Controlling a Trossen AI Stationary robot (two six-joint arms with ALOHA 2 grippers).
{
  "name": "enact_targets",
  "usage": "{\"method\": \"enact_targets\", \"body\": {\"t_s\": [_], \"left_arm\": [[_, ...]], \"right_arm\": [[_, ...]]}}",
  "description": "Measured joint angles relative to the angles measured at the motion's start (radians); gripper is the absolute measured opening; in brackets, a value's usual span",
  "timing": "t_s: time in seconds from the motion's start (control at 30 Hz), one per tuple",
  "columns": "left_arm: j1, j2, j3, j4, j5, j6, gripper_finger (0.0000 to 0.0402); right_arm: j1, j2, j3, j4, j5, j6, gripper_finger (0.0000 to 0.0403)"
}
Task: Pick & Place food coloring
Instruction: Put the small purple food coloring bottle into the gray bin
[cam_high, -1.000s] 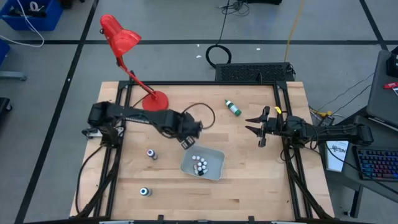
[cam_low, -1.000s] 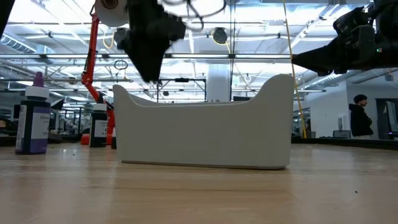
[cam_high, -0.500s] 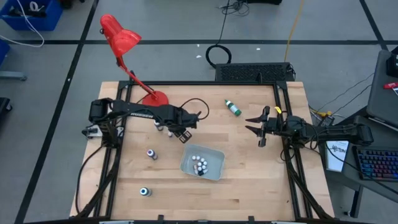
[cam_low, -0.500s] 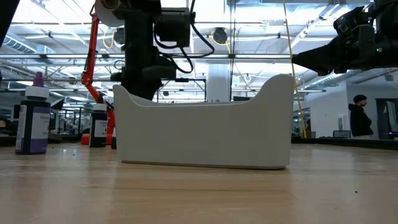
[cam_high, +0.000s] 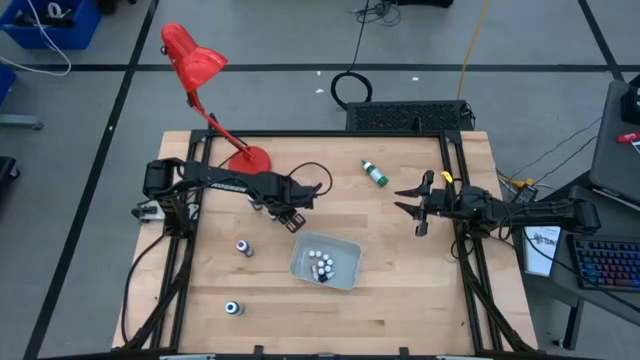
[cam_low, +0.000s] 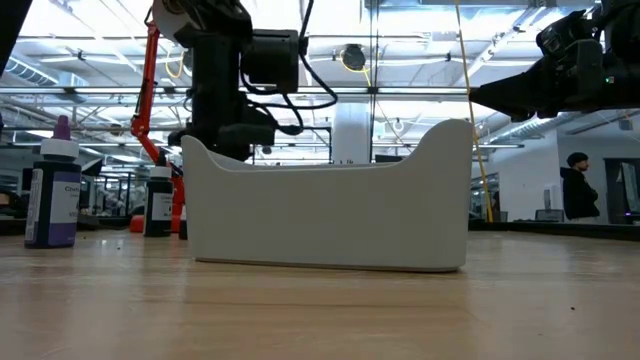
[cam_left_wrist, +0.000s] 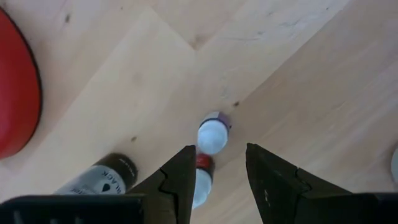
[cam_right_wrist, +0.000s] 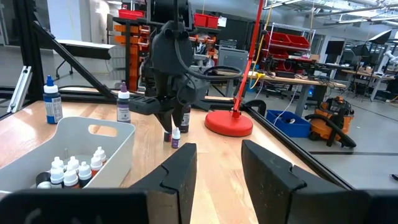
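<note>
My left gripper (cam_left_wrist: 221, 163) (cam_high: 281, 210) points down, open, just above the wood beyond the tray's far left corner. A purple food coloring vial with a white top (cam_left_wrist: 212, 134) stands just ahead of its fingertips. A red vial (cam_left_wrist: 200, 177) stands beside one finger, partly hidden by it. A black bottle (cam_left_wrist: 99, 177) is close by. Several vials (cam_high: 320, 265) stand in the pale tray (cam_high: 346, 250). My right gripper (cam_right_wrist: 217, 163) (cam_high: 418, 207) waits open and level at the table's right side, holding nothing.
A red lamp's base (cam_high: 250, 160) stands at the far left, near my left gripper. A green bottle (cam_high: 374, 173) lies toward the far edge. Two more bottles (cam_high: 242, 247) (cam_high: 232, 308) stand left of the tray. Bare wood lies between the tray and my right arm.
My left gripper has drawn back from over the tray's far left corner toward the table's left edge. It has sunk down over the small vials there. Its finger gap looks unchanged.
</note>
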Motion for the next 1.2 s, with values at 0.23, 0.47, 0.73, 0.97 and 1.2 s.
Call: {"method": "enact_targets", "body": {"t_s": [0.23,0.47,0.73,0.97,1.2], "left_arm": [[0.000,0.000,-0.001,0.053,0.000,0.026,0.0145],[0.000,0.000,-0.001,0.051,-0.004,0.027,0.0145],[0.000,0.009,-0.001,0.049,-0.009,0.031,0.0145],[0.000,0.009,-0.001,0.049,-0.017,0.027,0.0145],[0.001,0.029,-0.003,0.043,-0.018,0.017,0.0145]], "right_arm": [[0.000,0.000,0.000,0.000,0.000,0.000,0.0116],[0.000,0.000,0.000,0.000,0.000,0.000,0.0116],[0.000,0.000,0.000,0.000,0.000,0.000,0.0116],[0.000,0.000,0.000,0.000,0.000,0.000,0.0116],[0.000,0.000,0.000,0.000,0.000,0.000,0.0116]]}}
